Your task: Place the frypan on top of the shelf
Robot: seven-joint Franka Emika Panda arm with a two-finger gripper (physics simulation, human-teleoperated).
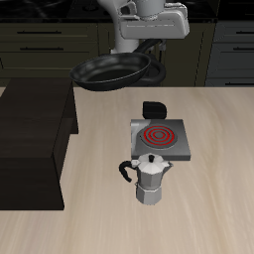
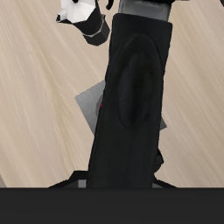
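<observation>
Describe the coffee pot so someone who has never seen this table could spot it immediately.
Find the wooden table, then the grey stove plate with its red coil. The coffee pot stands in front of that plate, nearer the camera. It is the only silver, faceted thing there, unlike the black pan held up farther back.

White and pale grey arm (image 1: 149, 22) casing, smooth and rounded, upper middle of frame. Black gripper (image 1: 155, 62) parts below.
</observation>
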